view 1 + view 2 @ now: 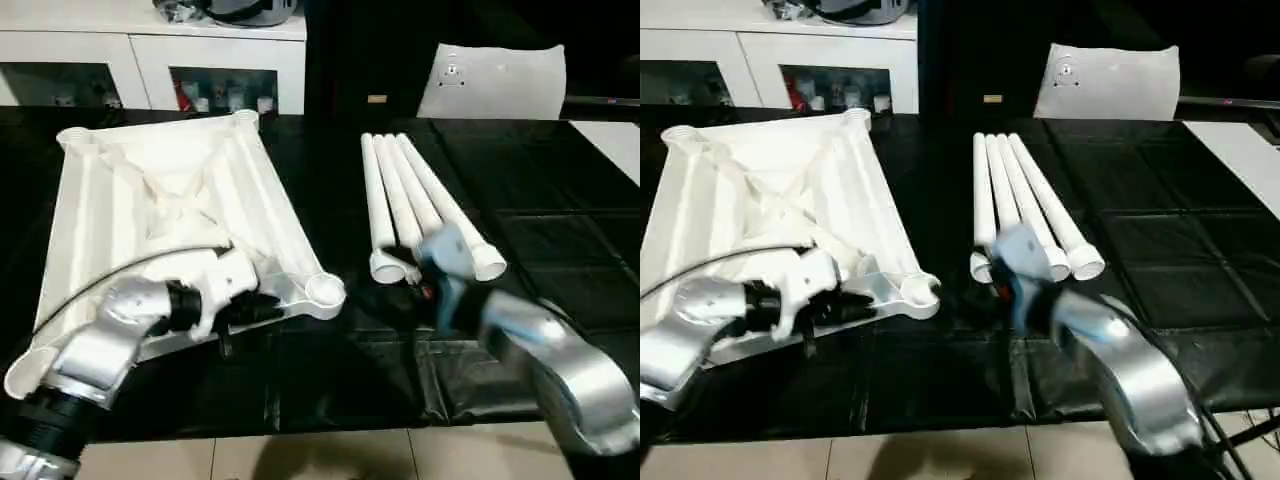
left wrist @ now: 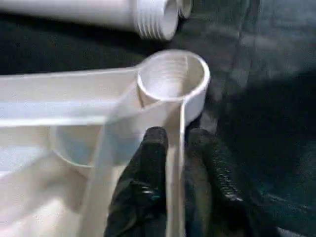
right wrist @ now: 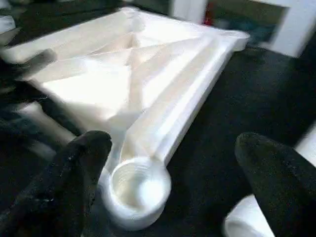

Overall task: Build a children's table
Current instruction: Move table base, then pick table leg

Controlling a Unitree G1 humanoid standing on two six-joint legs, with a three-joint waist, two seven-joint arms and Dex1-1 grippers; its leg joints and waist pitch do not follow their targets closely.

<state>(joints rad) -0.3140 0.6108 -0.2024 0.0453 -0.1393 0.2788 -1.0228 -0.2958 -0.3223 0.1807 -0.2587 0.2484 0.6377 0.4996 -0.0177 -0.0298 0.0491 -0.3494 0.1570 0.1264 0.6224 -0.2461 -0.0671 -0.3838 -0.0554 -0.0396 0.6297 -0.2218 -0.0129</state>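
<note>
The white tabletop [image 1: 170, 200] lies upside down on the left of the black-covered table, its ribs and rim facing up. My left gripper [image 1: 255, 308] is at its near edge, close to the corner socket [image 1: 325, 290]. In the left wrist view its black fingers [image 2: 148, 153] pinch the thin rim wall from both sides, just behind that socket [image 2: 170, 81]. Four white legs [image 1: 410, 200] lie side by side to the right, threaded ends toward me. My right gripper [image 3: 173, 173] stands wide open beside the legs' near ends, aimed at the same socket [image 3: 136, 190] and holding nothing.
White cabinets [image 1: 150, 60] line the back. A white chair's backrest stands at the back right, and a white board [image 1: 610, 140] lies at the far right. The table's front edge meets a tiled floor [image 1: 300, 455].
</note>
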